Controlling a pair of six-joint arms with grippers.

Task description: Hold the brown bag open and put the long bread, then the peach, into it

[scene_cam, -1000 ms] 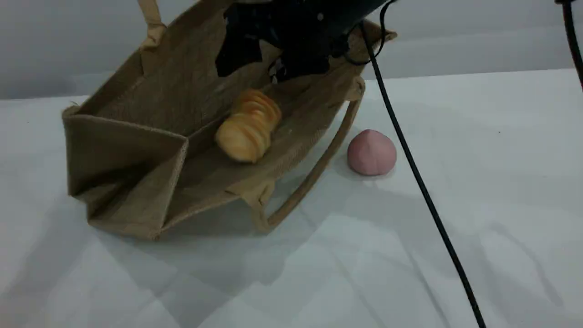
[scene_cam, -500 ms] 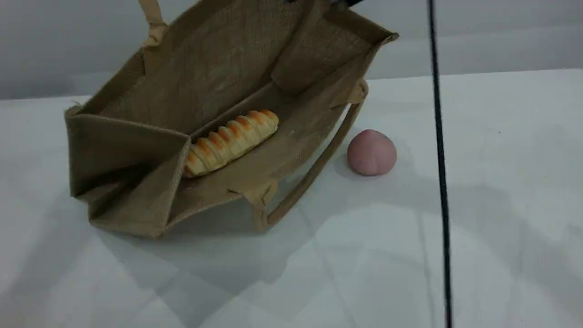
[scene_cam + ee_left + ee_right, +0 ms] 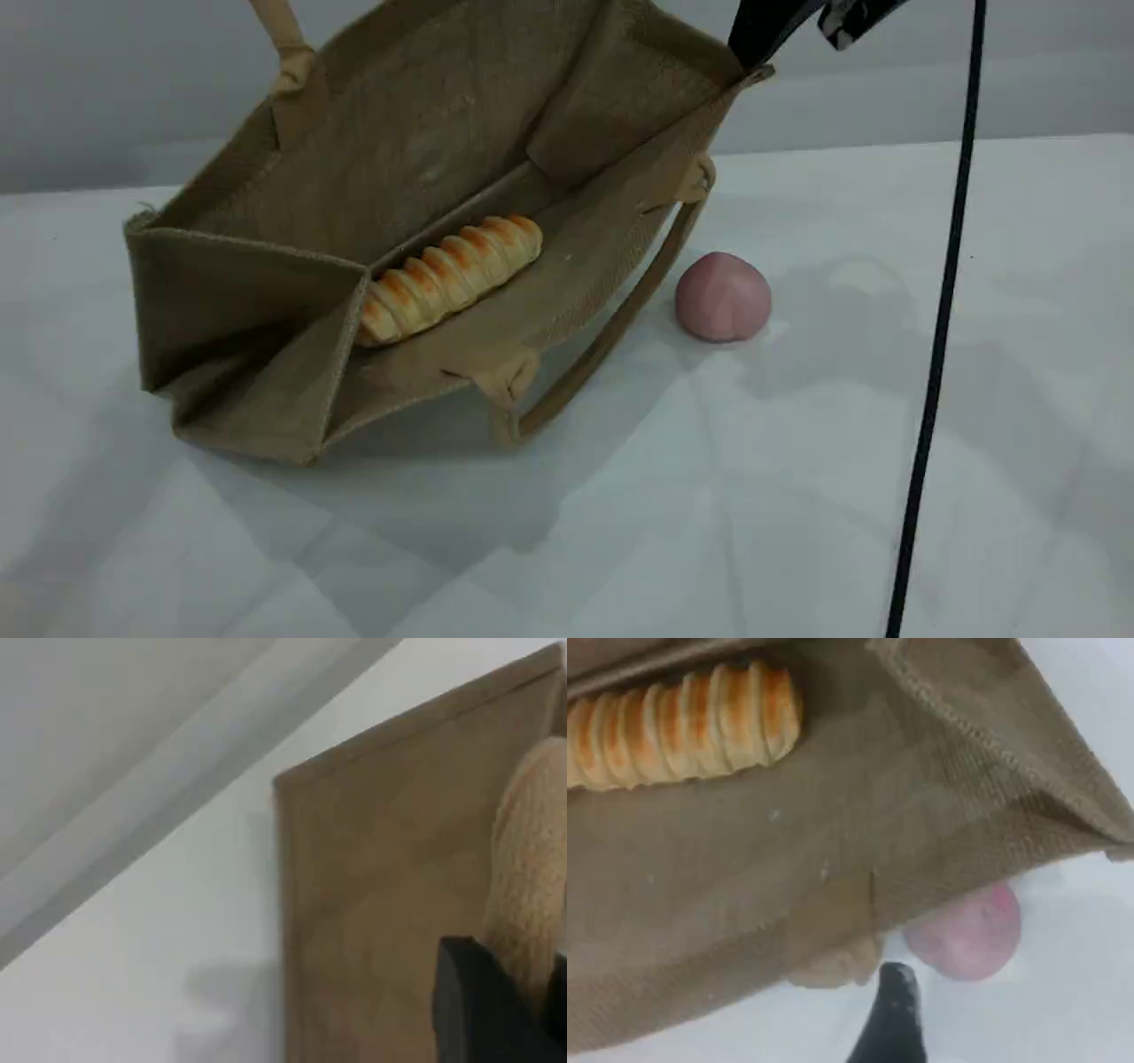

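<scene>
The brown bag (image 3: pixel 425 133) lies tilted on the white table with its mouth held wide open towards the camera. Its upper handle (image 3: pixel 282 40) runs up out of the scene view. In the left wrist view my left gripper (image 3: pixel 518 1001) is shut on that beige handle (image 3: pixel 532 868), beside the bag's outer wall (image 3: pixel 381 904). The long bread (image 3: pixel 452 275) lies inside the bag along its fold, and also shows as the ribbed loaf (image 3: pixel 682 726). The peach (image 3: pixel 722 297) sits on the table just right of the bag. My right gripper (image 3: pixel 890 1028) hangs open and empty above the bag's rim, close to the peach (image 3: pixel 970 935).
A black cable (image 3: pixel 939 310) hangs down across the right side of the scene view, right of the peach. The bag's lower handle (image 3: pixel 602 341) lies looped on the table between bag and peach. The right arm (image 3: pixel 771 22) shows at the top edge.
The right arm has pulled out of the bag's mouth and gone up to the right. The long bread dropped and settled flat inside the bag. The cable swung right.
</scene>
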